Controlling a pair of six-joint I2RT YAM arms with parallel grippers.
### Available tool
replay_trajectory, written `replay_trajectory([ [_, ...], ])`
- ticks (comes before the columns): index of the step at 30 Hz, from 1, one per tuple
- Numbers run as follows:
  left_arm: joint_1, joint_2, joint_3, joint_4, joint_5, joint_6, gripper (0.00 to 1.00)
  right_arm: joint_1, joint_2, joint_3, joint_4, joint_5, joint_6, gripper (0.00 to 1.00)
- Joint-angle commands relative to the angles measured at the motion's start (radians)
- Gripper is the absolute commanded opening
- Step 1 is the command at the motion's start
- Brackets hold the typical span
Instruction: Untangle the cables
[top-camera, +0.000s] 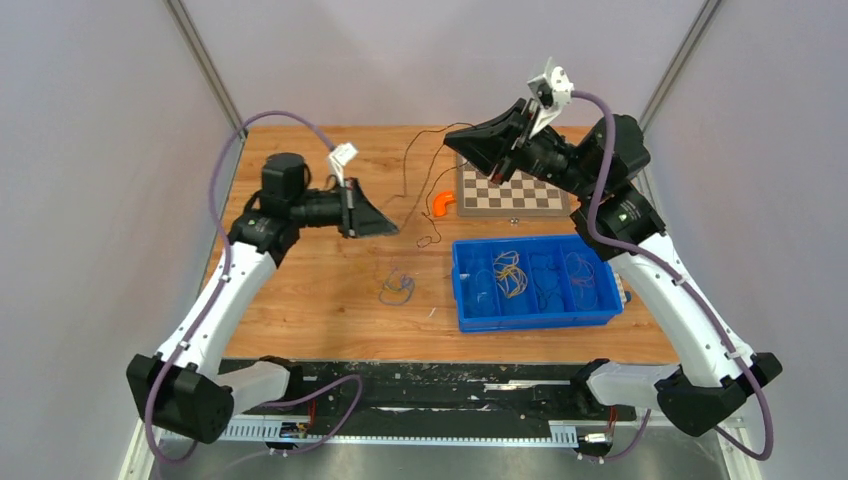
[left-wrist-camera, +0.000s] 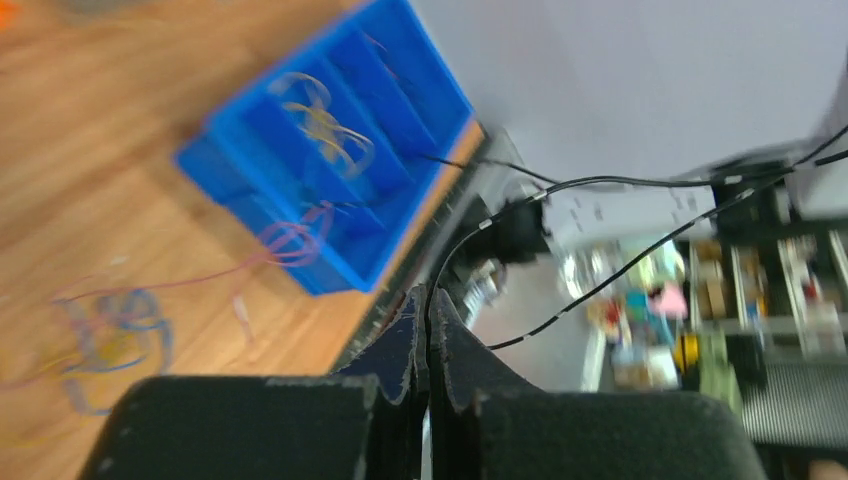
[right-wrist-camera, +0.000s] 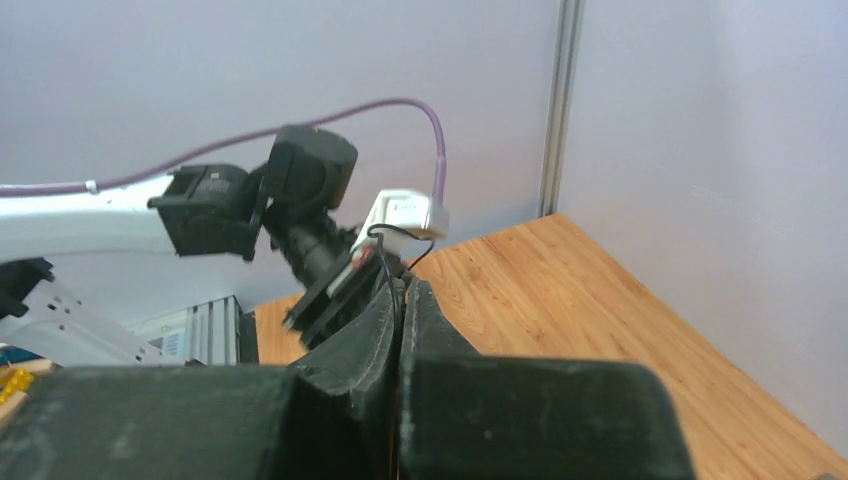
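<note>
Wooden tabletop (top-camera: 330, 300) below; left gripper (left-wrist-camera: 428, 300) and right gripper (right-wrist-camera: 403, 285) each pinch the black cable (left-wrist-camera: 620, 182), a grip only the wrist views show clearly.

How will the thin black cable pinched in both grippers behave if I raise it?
Probably floppy: the black cable leaves the left gripper in loose curves. Likely light, and thin enough that it may slip out of the shut right gripper.
</note>
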Motion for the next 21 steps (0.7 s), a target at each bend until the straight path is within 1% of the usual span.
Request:
replay_trajectory([
  [1,-0.253,0.041,0.119,0.032,0.063,0.091,0.00,-0.031,-0.072,0.069,0.043,-0.008,0.176,0.00],
  [2,-0.278,0.058,0.138,0.034,0.065,0.104,0.01,-0.043,-0.087,0.062,0.041,-0.002,0.190,0.00],
  [3,-0.322,0.089,0.180,0.032,0.066,0.112,0.15,-0.057,-0.107,0.048,0.041,0.001,0.197,0.00],
  [4,-0.337,0.102,0.198,0.024,0.070,0.132,0.24,-0.075,-0.125,0.033,0.039,-0.002,0.197,0.00],
  [6,-0.348,0.128,0.245,0.030,0.069,0.136,0.54,-0.111,-0.171,0.014,0.027,0.003,0.188,0.00],
  [7,-0.331,0.129,0.266,0.034,0.068,0.138,0.62,-0.138,-0.195,0.010,0.024,0.002,0.189,0.00],
  [8,-0.317,0.125,0.273,0.061,0.071,0.139,0.77,-0.150,-0.210,0.009,0.021,-0.003,0.183,0.00],
  [9,-0.282,0.109,0.278,0.080,0.081,0.139,0.85,-0.154,-0.222,0.014,0.015,-0.007,0.168,0.00],
  [10,-0.264,0.097,0.276,0.120,0.085,0.145,0.96,-0.153,-0.230,0.017,0.011,-0.006,0.156,0.00],
  [12,-0.234,0.059,0.262,0.114,0.089,0.244,1.00,-0.154,-0.241,0.016,0.003,0.000,0.142,0.00],
  [13,-0.232,0.032,0.252,0.073,0.077,0.353,1.00,-0.154,-0.243,0.015,0.001,-0.004,0.137,0.00],
  [16,-0.232,-0.011,0.143,0.044,0.064,0.523,1.00,-0.154,-0.238,0.012,0.001,-0.009,0.133,0.00],
  [17,-0.233,-0.019,0.119,0.029,0.073,0.628,1.00,-0.155,-0.236,0.013,0.002,-0.008,0.134,0.00],
  [18,-0.235,-0.020,0.069,0.025,0.079,0.681,1.00,-0.154,-0.232,0.017,0.002,-0.010,0.133,0.00],
  [19,-0.248,-0.021,0.047,0.024,0.071,0.765,1.00,-0.153,-0.229,0.024,0.001,-0.008,0.132,0.00],
  [21,-0.278,-0.016,-0.022,0.074,0.034,0.825,1.00,-0.155,-0.224,0.047,0.001,0.004,0.125,0.00],
])
